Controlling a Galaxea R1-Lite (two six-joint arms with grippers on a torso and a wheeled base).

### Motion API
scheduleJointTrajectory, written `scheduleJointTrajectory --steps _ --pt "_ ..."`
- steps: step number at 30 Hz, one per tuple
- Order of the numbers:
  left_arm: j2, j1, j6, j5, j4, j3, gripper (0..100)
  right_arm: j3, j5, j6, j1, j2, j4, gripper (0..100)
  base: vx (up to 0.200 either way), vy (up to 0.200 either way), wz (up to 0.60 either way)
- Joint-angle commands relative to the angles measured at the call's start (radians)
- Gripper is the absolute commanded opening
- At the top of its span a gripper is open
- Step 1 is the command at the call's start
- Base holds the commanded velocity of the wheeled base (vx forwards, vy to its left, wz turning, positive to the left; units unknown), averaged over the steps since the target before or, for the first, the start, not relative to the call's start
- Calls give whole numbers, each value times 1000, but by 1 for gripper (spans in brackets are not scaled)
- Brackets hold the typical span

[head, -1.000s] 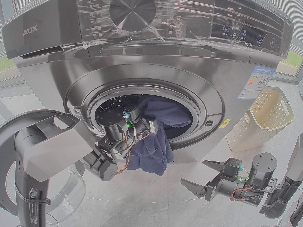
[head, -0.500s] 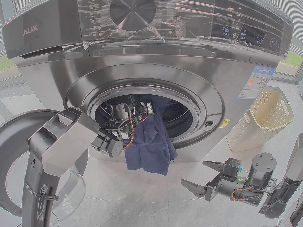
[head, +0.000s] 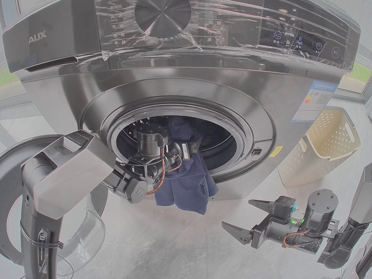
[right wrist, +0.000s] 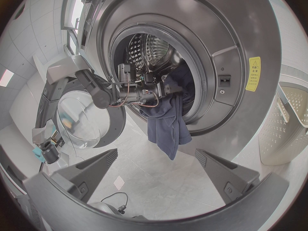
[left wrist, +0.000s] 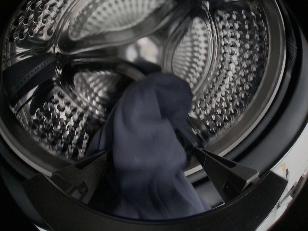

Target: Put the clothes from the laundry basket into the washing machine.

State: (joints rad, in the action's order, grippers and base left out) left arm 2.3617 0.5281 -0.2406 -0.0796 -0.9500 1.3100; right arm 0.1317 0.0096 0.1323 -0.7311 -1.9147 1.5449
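Note:
A navy garment [head: 190, 186] hangs half out of the washing machine, draped over the lower rim of the door opening [head: 240, 163]; its upper part lies inside the steel drum [left wrist: 224, 64]. My left gripper [head: 192, 146] sits in the mouth of the opening with its fingers spread wide. The garment [left wrist: 147, 138] bunches up between them and is not clamped. My right gripper [head: 236, 212] hovers low over the floor in front of the machine, open and holding nothing.
The cream laundry basket [head: 325, 144] leans against the machine's right side. The round glass door [head: 11, 175] is swung open to the left, behind my left arm. Grey tiled floor [head: 174, 237] lies in front of the machine.
My left arm pushed up into the drum, then came back a little lower. More of the garment's upper part has gone inside while its tail still hangs out. The right gripper sank slightly.

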Motion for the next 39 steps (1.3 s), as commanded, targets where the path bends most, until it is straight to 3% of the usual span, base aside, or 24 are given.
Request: scheduleJointTrajectory --steps 1,8,17,18,23,25,29,32,36,39 --pt "-139 30 1 7 111 -130 100 -3 3 -2 -5 -3 0 100 0 0 0" --pt "-134 32 98 7 166 -213 100 -3 3 -2 -7 -3 0 100 0 0 0" --pt "-48 30 144 7 149 -198 100 0 1 0 -11 -15 1 100 0 0 0" --pt "-41 30 144 9 146 -186 0 0 1 0 -11 -15 1 100 0 0 0" --pt "-9 29 126 11 109 -95 0 0 1 0 -11 -15 1 100 0 0 0" --pt "2 27 103 9 99 -52 0 2 1 0 -11 -15 1 100 0 0 0" --pt "14 24 18 -6 65 49 0 5 1 0 -13 -15 1 100 0 0 0" --pt "31 18 -8 -12 43 129 0 6 0 1 -22 -15 1 100 0 0 0" --pt "96 4 -20 -68 -24 268 0 6 -2 3 -28 -15 1 100 0 0 0" --pt "117 3 -20 -81 -41 299 0 6 -2 3 -36 -14 1 100 0 0 0"
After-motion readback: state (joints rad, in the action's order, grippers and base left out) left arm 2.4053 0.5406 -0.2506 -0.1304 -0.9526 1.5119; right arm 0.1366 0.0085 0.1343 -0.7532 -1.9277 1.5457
